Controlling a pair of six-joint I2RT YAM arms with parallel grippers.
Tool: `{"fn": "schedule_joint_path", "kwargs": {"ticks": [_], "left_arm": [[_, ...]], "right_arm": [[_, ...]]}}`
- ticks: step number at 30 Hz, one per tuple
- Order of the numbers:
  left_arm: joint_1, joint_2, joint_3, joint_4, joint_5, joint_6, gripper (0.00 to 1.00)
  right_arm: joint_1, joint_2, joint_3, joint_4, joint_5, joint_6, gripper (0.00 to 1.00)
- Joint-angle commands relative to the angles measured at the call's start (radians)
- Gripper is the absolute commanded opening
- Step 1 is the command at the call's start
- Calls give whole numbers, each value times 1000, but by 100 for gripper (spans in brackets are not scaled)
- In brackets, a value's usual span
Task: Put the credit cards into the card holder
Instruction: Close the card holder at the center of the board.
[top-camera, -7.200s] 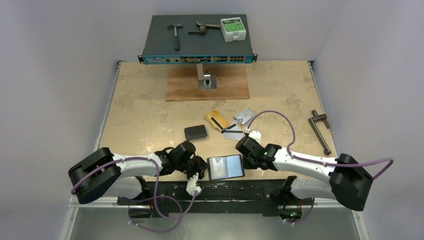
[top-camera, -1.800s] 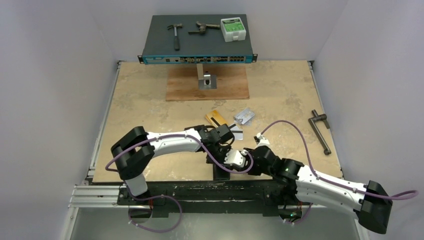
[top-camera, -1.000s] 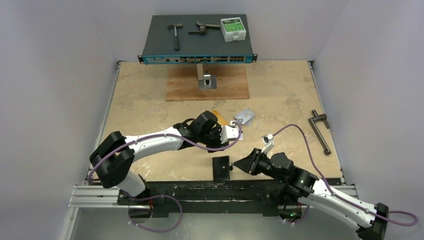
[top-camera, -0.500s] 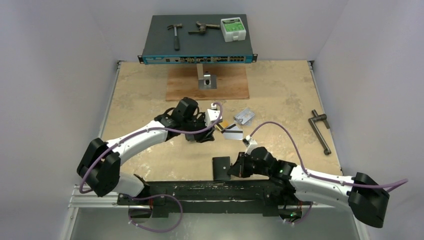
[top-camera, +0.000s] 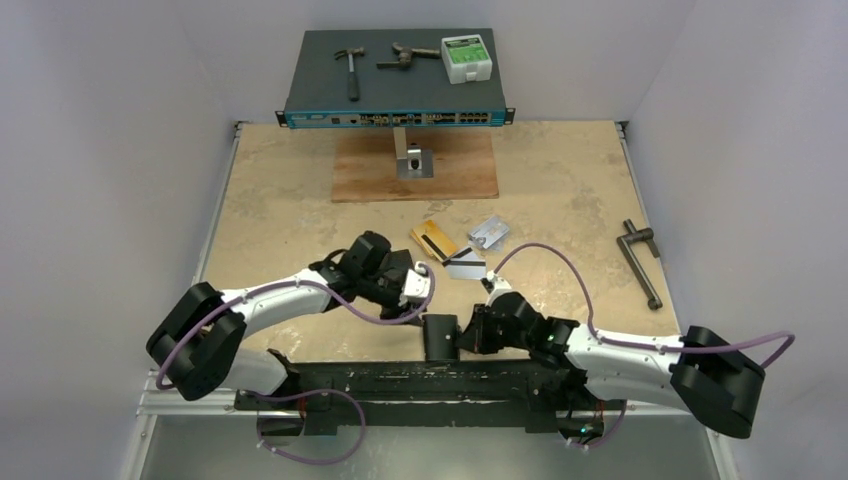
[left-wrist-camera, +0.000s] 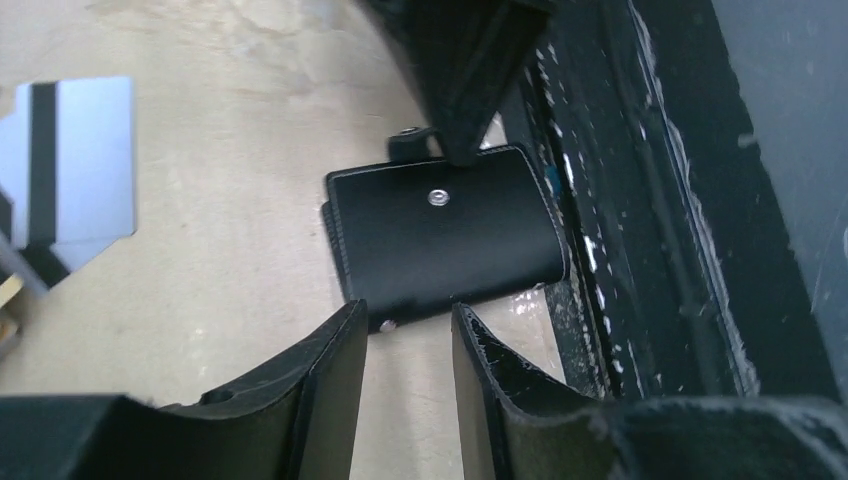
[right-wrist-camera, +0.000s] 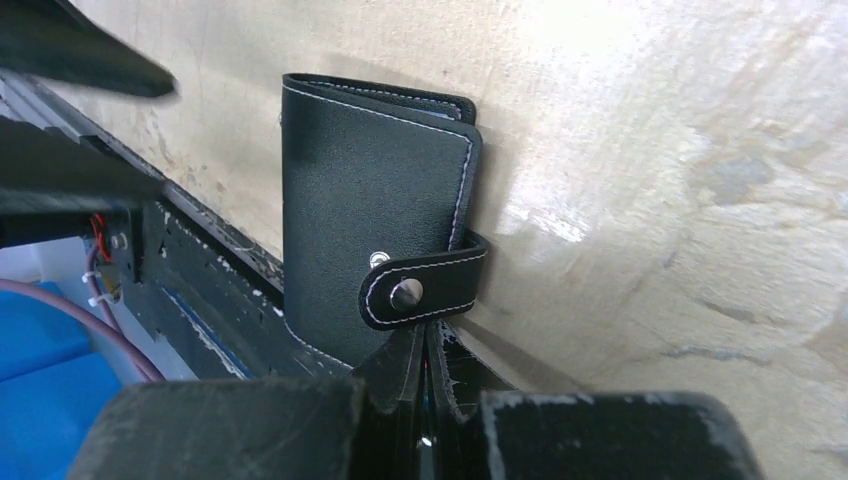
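Fingers of my right gripper (right-wrist-camera: 420, 350) are pressed together with no gap. Their tips touch the one small black leather-like folding card holder (right-wrist-camera: 370, 190) just under its snap tab (right-wrist-camera: 425, 285). Whether they pinch any part of it, I cannot tell. The holder is folded shut, with the tab folded over its edge but not buttoned. It lies at the near edge of the beige stone-patterned table (top-camera: 300, 200), against the black metal rail (top-camera: 400, 380).

My left gripper (left-wrist-camera: 408, 315) has its two fingers apart and nothing is between them. It hangs just beside the holder, on the side opposite my right one.

Farther out on the table I count at least four credit cards, all outside the holder. Two overlapping ones are white-silver with a dark stripe (top-camera: 465, 265), and they are the nearest to my left gripper. One is gold-orange (top-camera: 433, 238), just beside the striped ones. One is silver-grey with bluish print (top-camera: 488, 232), near the others.

Beyond them are one brown wooden board (top-camera: 415, 172) and one dark flat network switch (top-camera: 395, 85). At the right edge lies one grey metal crank (top-camera: 640, 260).
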Motion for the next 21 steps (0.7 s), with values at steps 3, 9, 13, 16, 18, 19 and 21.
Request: {"fn": "schedule_joint_path", "kwargs": {"ticks": [3, 9, 13, 16, 18, 19, 21], "left_arm": [[-106, -7, -81, 73, 19, 483, 36], [-181, 31, -110, 137, -34, 616, 36], [-217, 61, -117, 118, -65, 710, 36], [-233, 69, -128, 73, -108, 793, 36], [-237, 69, -136, 59, -130, 837, 36], [-237, 71, -134, 44, -136, 856, 36], [-238, 77, -130, 8, -148, 901, 36]], "right_arm": [[1, 56, 55, 15, -32, -1, 0], [2, -27, 96, -104, -12, 7, 14], [1, -104, 132, -210, 15, 28, 34], [0, -145, 189, -322, 44, 32, 44], [-1, -146, 254, -395, 60, 21, 51], [-3, -136, 279, -428, 68, 16, 52], [-5, -88, 329, -479, 82, 7, 54]]}}
